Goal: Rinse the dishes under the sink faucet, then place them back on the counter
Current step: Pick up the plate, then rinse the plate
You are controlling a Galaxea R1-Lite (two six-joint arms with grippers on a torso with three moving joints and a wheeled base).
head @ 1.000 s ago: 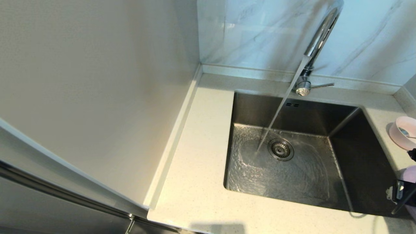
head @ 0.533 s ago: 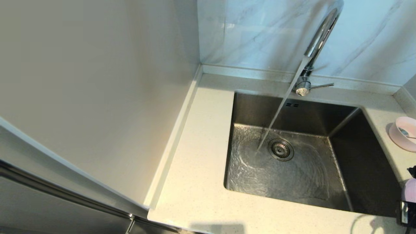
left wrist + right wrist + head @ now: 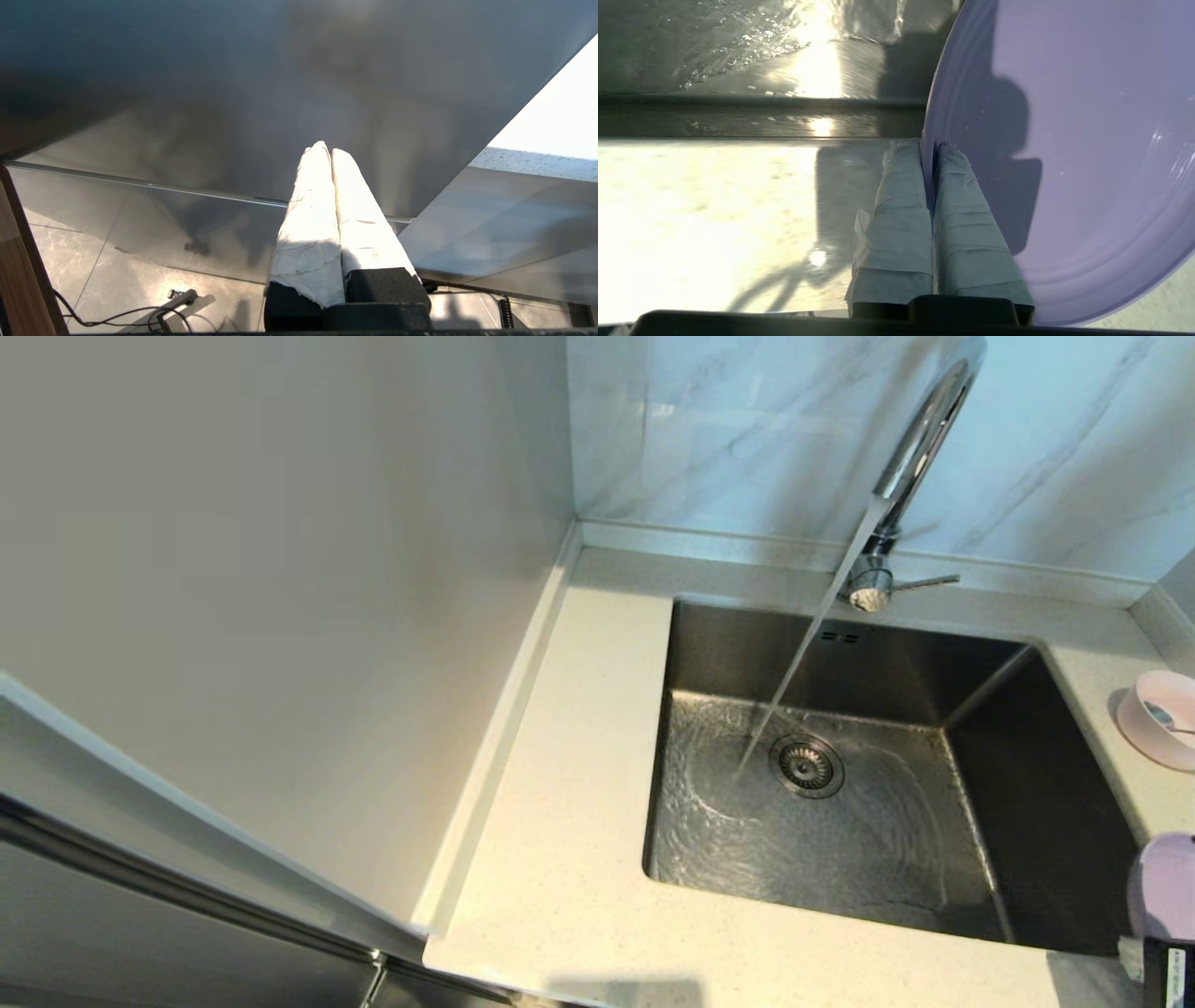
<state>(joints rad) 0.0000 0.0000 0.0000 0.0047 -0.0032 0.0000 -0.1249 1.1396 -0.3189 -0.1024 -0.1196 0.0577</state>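
The lilac plate is showing at the right edge of the head view, low in the frame, lying nearly flat with its face turned up at the bench's edge by the sink. In the right wrist view the plate is filling the right half of the frame, its rim running steeply up and down. The right claw is pinching that rim, its taped fingers nearly closed with only the thin plate edge between them. A second ago the claw was half open beside the plate; now it is clamped on it, and the plate is showing more of its face in the head view.

The pink bowl is resting upright on the bench at the right edge, well above the plate in the frame. Water is running from the chrome faucet in a slanted stream onto the basin floor just left of the drain strainer.

The left claw is hanging parked below the bench, fingers pressed together and empty.
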